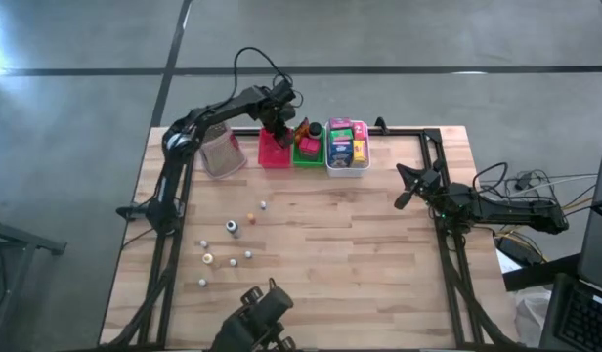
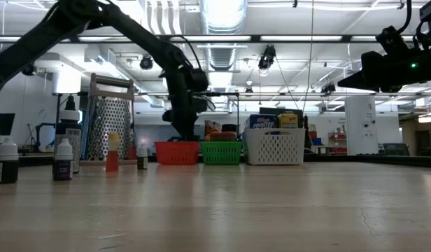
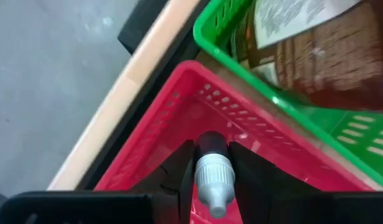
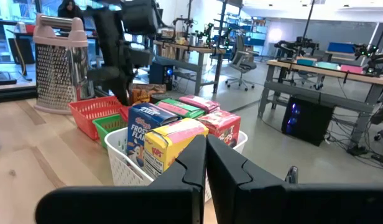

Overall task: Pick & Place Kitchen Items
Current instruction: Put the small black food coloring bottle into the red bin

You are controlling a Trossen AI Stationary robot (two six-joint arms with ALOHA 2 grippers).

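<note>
Wooden table (image 1: 379, 244): box grater (image 1: 221, 152) at the far edge, then red tray (image 1: 273, 154), green tray (image 1: 308, 150) and white tray (image 1: 346, 164) side by side. White tray is full of small packets (image 4: 173, 134); green tray holds a dark jar (image 3: 331, 59). Left gripper (image 3: 211, 180) is over the red tray, jaws clamped on a tiny pale-capped bottle (image 3: 212, 177). Right gripper (image 4: 205, 152) is parked right of the trays, jaws closed, empty. More tiny bottles (image 1: 233, 228) are scattered front-left.
</note>
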